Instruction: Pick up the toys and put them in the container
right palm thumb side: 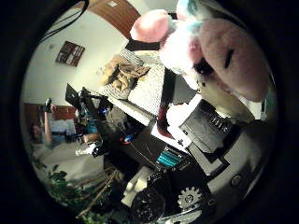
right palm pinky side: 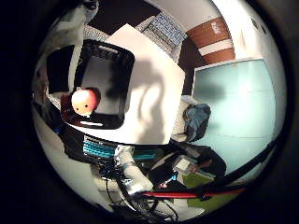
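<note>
While the thumb-side view is filled by a pink and white plush toy (right palm thumb side: 205, 46) held close against the hand (right palm thumb side: 219, 140), the fingers apparently holding it, only the little-finger view shows the black container (right palm pinky side: 100, 86) on the white desk (right palm pinky side: 154, 102), well below. A round orange-and-cream toy (right palm pinky side: 84, 101) lies inside, near one wall. Bare desk borders the container.

Robot hand (right palm thumb side: 210, 140) of white and black blocky parts, dark ribbed panel with slots, teal ridged insert, pale toothed gear, round screw heads on grey housing
</note>
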{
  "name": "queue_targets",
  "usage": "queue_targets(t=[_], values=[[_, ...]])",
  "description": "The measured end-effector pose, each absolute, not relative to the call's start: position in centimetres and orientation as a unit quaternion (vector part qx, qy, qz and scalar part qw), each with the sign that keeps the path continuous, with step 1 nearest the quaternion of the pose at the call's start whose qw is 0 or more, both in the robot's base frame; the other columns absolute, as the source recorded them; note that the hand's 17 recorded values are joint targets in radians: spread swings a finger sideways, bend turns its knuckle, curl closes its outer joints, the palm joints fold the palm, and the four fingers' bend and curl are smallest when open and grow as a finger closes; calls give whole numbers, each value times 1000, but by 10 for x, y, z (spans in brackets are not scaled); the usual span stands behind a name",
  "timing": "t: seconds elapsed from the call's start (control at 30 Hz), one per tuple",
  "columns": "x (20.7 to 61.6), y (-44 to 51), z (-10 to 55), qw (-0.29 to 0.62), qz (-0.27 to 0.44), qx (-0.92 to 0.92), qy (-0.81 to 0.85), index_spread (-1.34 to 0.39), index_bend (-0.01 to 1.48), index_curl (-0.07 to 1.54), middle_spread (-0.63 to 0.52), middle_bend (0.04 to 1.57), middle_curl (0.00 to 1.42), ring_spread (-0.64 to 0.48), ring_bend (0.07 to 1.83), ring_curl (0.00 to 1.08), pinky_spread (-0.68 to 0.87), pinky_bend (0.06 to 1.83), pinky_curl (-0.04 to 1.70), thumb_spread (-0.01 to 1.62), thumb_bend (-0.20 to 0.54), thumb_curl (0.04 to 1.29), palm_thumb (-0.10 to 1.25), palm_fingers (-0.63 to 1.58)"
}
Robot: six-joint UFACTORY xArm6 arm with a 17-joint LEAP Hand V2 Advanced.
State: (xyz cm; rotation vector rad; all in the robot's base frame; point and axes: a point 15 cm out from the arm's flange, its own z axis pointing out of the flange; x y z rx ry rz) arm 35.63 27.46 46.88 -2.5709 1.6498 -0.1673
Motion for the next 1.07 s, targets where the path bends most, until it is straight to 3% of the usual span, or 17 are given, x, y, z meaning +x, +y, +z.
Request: queue_targets(t=[0.07,0.17,0.27,0.33,0.37,0.47,0.6,0.7,1.07], values=[[360,278,466,45,-54,-840,538,-367,996,1038,-335,1109,1205,-272,1403,815,-244,1251,1171,921,-26,854,945,851],[364,283,461,47,-54,-841,536,-385,714,959,-316,1031,1091,-279,1335,727,-318,1137,1030,1079,-28,741,761,835],[370,277,451,34,-50,-839,541,-412,373,846,-290,911,979,-299,1229,648,-430,1034,906,1206,-24,614,664,550],[375,270,449,29,-49,-835,547,-457,281,759,-263,815,905,-274,1092,590,-392,963,865,1246,-21,538,630,377],[378,267,448,28,-49,-833,551,-467,281,742,-256,784,887,-263,1076,581,-370,938,858,1251,-22,524,621,353],[384,255,446,22,-52,-826,561,-489,278,637,-180,603,761,-136,891,486,-100,819,819,1256,-19,460,592,174],[384,245,444,10,-48,-824,564,-483,274,543,-94,458,623,14,749,399,227,725,739,1247,-18,412,582,164],[384,239,444,6,-47,-823,566,-476,257,494,-53,380,548,72,686,356,365,671,679,1243,-16,392,584,179],[375,226,455,3,-43,-825,564,-442,178,378,-17,255,406,159,526,254,511,554,522,1228,-15,357,588,248]])
